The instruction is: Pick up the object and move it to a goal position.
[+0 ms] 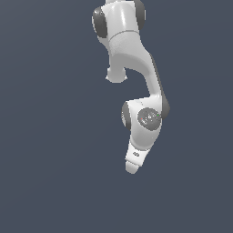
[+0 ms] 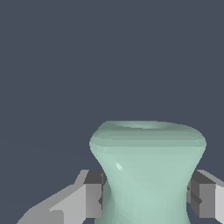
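The object (image 2: 146, 153) is a pale mint-green spool, pinched at the waist and flared at the rim, and it fills the lower middle of the wrist view. My gripper (image 2: 146, 194) straddles its waist. One dark finger pad (image 2: 94, 192) presses against one side and the other pad (image 2: 199, 197) against the opposite side, so the gripper is shut on the object. In the exterior view the white arm's hand (image 1: 133, 159) points down and away. It hides both the fingers and the object there.
Only a flat dark blue-grey background surrounds the arm (image 1: 132, 68) in both views. No other objects, containers or edges show.
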### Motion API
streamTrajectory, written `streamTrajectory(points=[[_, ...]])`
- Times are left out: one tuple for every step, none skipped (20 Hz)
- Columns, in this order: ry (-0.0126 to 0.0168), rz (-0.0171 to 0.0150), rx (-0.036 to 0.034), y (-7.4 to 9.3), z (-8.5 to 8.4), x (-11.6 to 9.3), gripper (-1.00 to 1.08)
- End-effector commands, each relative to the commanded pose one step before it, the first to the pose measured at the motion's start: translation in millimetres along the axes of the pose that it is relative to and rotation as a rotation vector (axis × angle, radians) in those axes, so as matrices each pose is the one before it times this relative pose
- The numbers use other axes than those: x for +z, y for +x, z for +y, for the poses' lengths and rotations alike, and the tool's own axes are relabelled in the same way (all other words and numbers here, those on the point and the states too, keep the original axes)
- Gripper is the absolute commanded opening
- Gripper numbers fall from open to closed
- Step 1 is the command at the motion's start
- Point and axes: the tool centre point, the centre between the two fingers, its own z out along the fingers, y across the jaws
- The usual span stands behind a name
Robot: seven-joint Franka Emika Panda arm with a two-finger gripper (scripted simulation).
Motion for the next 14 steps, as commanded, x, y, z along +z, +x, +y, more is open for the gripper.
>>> streamTrajectory(points=[[-0.00031, 0.00019, -0.00005, 0.11, 0.11, -0.2, -1.0], [0.0, 0.0, 0.0, 0.0, 0.0, 0.0, -1.0], [0.0, 0.0, 0.0, 0.0, 0.0, 0.0, -1.0], [0.0, 0.0, 0.0, 0.0, 0.0, 0.0, -1.0], [0.0, 0.0, 0.0, -0.07, -0.1, -0.04, -1.0], [0.0, 0.0, 0.0, -0.08, -0.04, -0.21, -1.0], [0.0, 0.0, 0.0, -0.25, -0.11, -0.63, -1.0], [0.0, 0.0, 0.0, -0.42, -0.19, -1.06, -1.0], [0.0, 0.0, 0.0, -0.59, -0.26, -1.49, -1.0], [0.0, 0.0, 0.0, -0.76, -0.34, -1.93, -1.0], [0.0, 0.0, 0.0, -0.94, -0.42, -2.37, -1.0], [0.0, 0.0, 0.0, -1.12, -0.49, -2.82, -1.0], [0.0, 0.0, 0.0, -1.3, -0.57, -3.27, -1.0], [0.0, 0.0, 0.0, -1.48, -0.65, -3.74, -1.0]])
